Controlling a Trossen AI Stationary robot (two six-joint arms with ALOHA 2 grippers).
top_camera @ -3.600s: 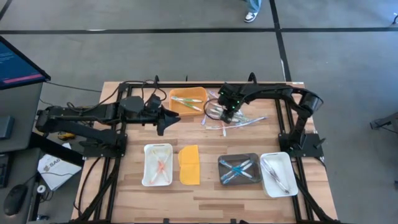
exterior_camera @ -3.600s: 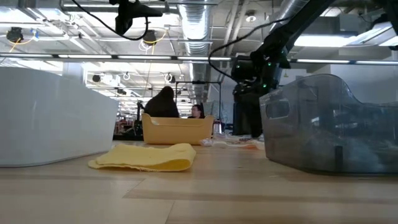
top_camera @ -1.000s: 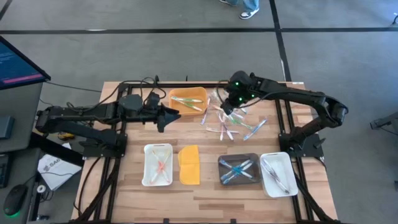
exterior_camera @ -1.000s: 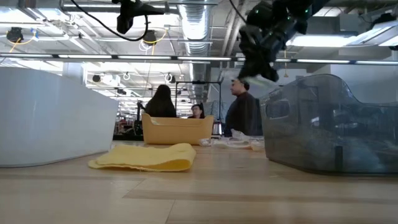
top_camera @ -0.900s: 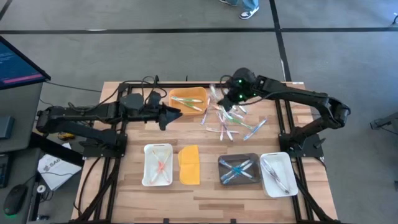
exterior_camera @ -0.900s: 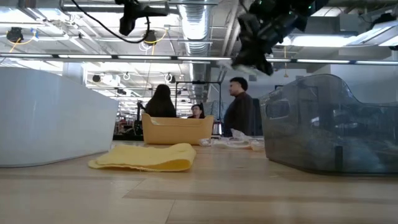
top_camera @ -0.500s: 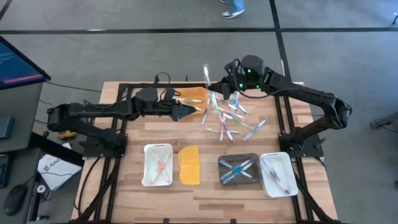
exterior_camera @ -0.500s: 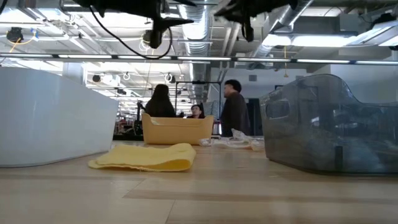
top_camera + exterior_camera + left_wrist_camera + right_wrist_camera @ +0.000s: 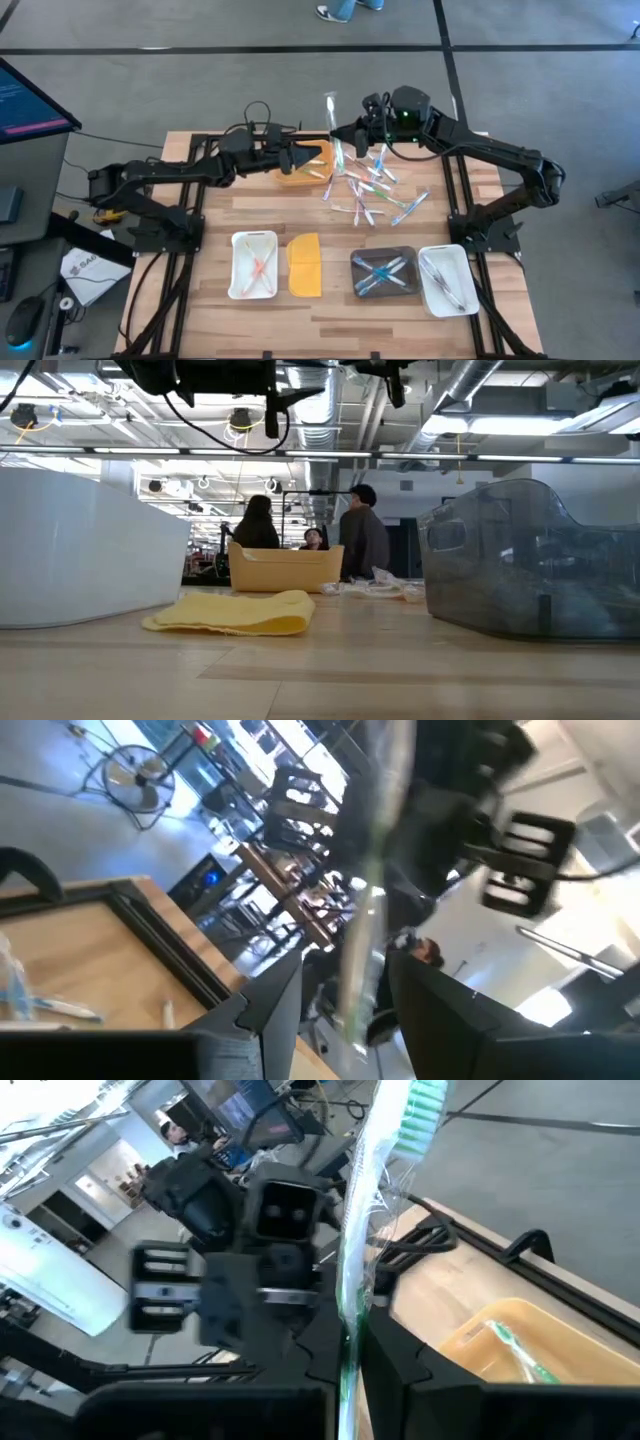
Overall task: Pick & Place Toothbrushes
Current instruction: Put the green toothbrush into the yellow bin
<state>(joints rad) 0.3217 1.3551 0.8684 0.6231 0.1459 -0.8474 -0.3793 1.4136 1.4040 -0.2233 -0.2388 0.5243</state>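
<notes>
My right gripper [image 9: 343, 134] is shut on a green toothbrush [image 9: 362, 1210] in a clear wrapper, held high over the table's far middle. The brush stands about upright with its green head [image 9: 425, 1105] on top. My left gripper [image 9: 320, 152] has come in from the left and is open. Its two fingers point at the same toothbrush [image 9: 372, 860] but stop short of it. More toothbrushes [image 9: 365, 190] lie in a loose heap on the table below. My right gripper pinches the wrapped toothbrush's handle [image 9: 348, 1315] between its two fingers, well below the head. The fingers reach in about level from the table's right and lie across the brush. The brush is lifted clear of the table and stands upright, head up.
An orange bin [image 9: 296, 176] holding green brushes sits under my left gripper. Along the near side stand a white tray [image 9: 240, 268] with pink brushes, a yellow cloth [image 9: 305, 265], a dark tray [image 9: 385, 290] with blue brushes and a white tray [image 9: 447, 262]. People stand beyond the table.
My right gripper has risen from the heap with the toothbrush, gone toward the table's left and far edge and tipped up toward level, so the brush now stands upright. My left gripper has swung right and toward the far edge, close to the brush.
</notes>
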